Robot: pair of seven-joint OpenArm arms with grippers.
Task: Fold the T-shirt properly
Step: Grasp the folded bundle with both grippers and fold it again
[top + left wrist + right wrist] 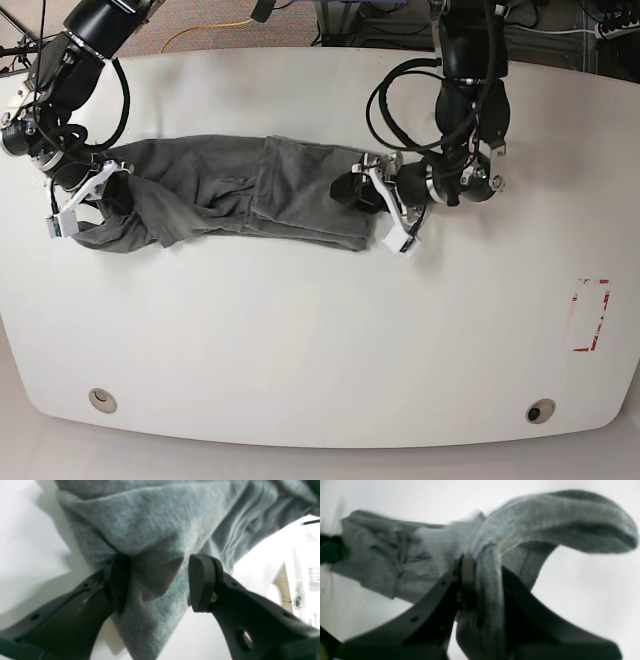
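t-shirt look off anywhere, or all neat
Not neat: the T-shirt lies bunched in a wrinkled band across the table, with the right gripper pinching a twisted wad at one end.

Open table (320,330) below T-shirt (230,195)

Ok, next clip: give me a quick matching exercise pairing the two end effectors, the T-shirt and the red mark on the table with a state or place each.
Things:
1. left end effector
2. right end effector
3. T-shirt
4. red mark

States or places:
A. bunched in a long strip across the table
B. clamped on a fold of grey cloth
C. near the table edge, apart from the cloth
D. jaws apart with cloth between them

Pairs: 1-D, 2-B, 3-A, 4-C
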